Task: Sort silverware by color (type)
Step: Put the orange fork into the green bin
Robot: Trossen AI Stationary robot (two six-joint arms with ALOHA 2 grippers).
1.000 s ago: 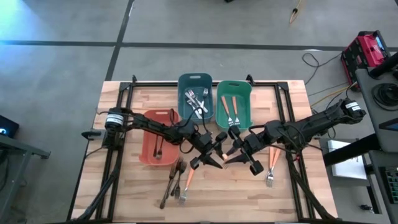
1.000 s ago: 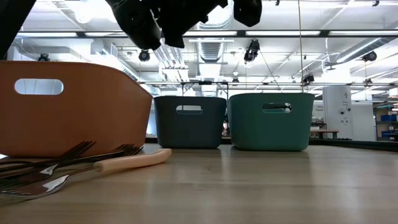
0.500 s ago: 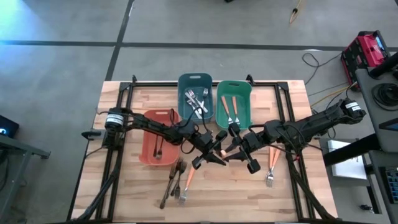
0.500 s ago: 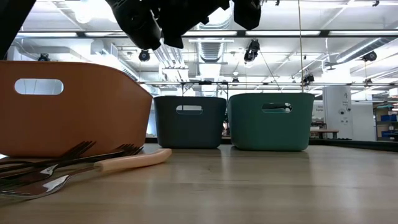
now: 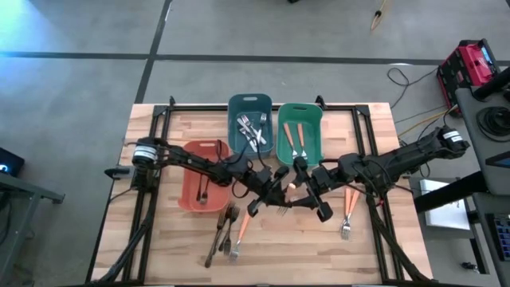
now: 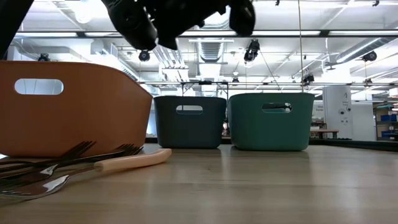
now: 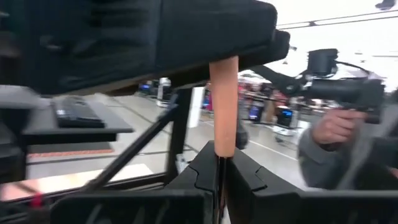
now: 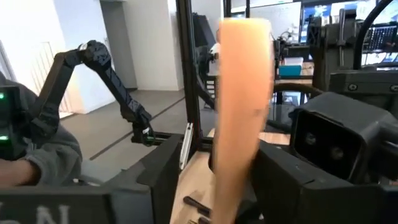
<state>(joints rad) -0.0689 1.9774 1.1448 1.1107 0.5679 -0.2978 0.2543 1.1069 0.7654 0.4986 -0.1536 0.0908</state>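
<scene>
Right now everything turns on one orange-handled utensil (image 5: 292, 182), held in the air over the middle of the table (image 5: 374, 143) between the two arms. In the high view the left gripper (image 5: 276, 196) sits at about 8 o'clock from it and the right gripper (image 5: 305, 190) at about 4 o'clock, the two almost touching.

From the left wrist view, the left gripper's fingers (image 7: 202, 177) are pressed tight together on the thin metal shank, and the orange handle (image 7: 224, 106) stands straight out from them across the gripper's own line of reach. From the right wrist view, the same handle (image 8: 242, 106) rises between the right gripper's fingers (image 8: 336, 140), which stand wide with bare space showing on at least one side; I judge that gripper to be spread and not clamping. So the utensil's weight appears to rest with the left arm alone.

The green bin (image 5: 300, 108), already holding orange-handled pieces, lies at 12 o'clock from the pair, just beyond them. The handle's long axis points roughly that way. Both grippers are about equally near the bin, but only the left one has a hold for now; the carry toward 12 o'clock looks like the right one's job, once its fingers close on the handle and the left ones let go.
</scene>
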